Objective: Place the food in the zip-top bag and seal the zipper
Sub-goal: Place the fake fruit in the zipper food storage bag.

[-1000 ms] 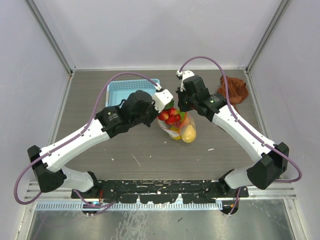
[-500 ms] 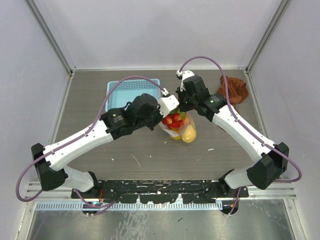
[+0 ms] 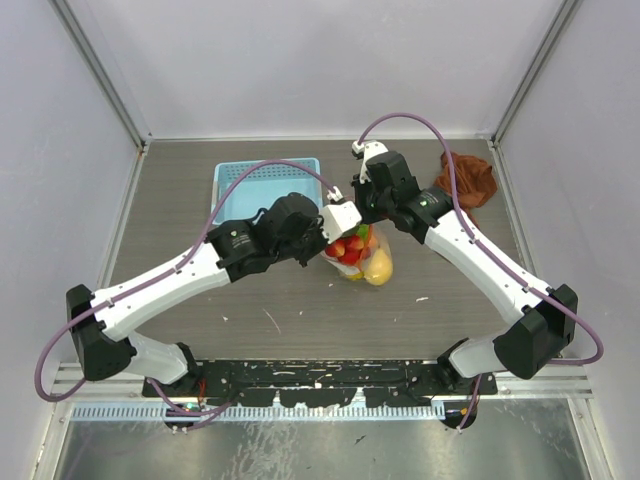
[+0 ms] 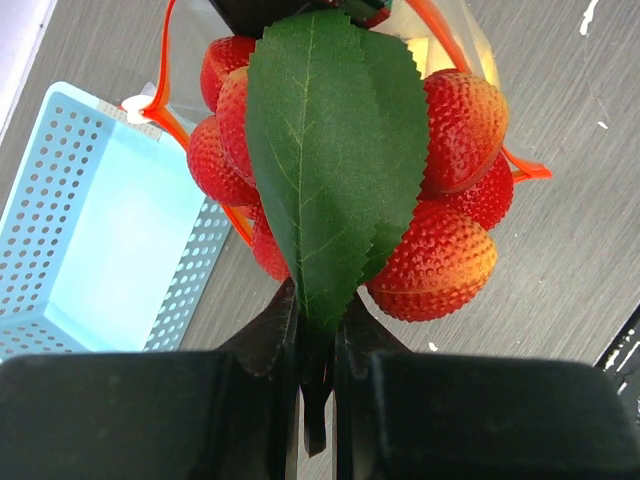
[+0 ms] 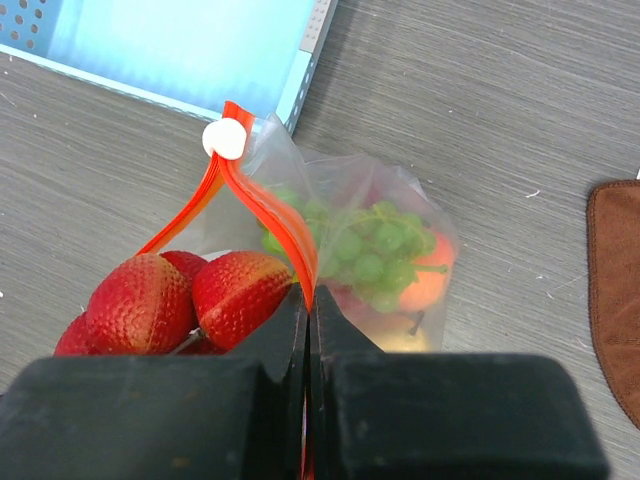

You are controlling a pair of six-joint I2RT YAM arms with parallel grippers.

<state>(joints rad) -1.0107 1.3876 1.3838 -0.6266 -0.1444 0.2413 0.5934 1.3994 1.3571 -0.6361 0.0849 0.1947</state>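
The zip-top bag [image 5: 390, 200] is held up by my right pincer, just below the light-blue basket [image 5: 200, 40] at the top of my right wrist view. Through the clear plastic there I see green grapes [image 5: 375, 245] and an orange-red peach [image 5: 430, 285] inside. The mouth gapes, its zipper [image 5: 275, 215] parting from a white tab. My right pincer [image 5: 308, 300] is pressed together on that strip. The strawberries [image 5: 200, 295] sit at the open mouth.

My left wrist view shows what the right one hides: a broad green leaf [image 4: 320, 150] over the strawberry cluster, its narrow end clamped in my left pincer [image 4: 316, 310].

Only the overhead view shows a yellow pear [image 3: 378, 268] at the bag's lower end, and most of the rust-brown cloth [image 3: 468, 180] at upper right, well apart from the bag.
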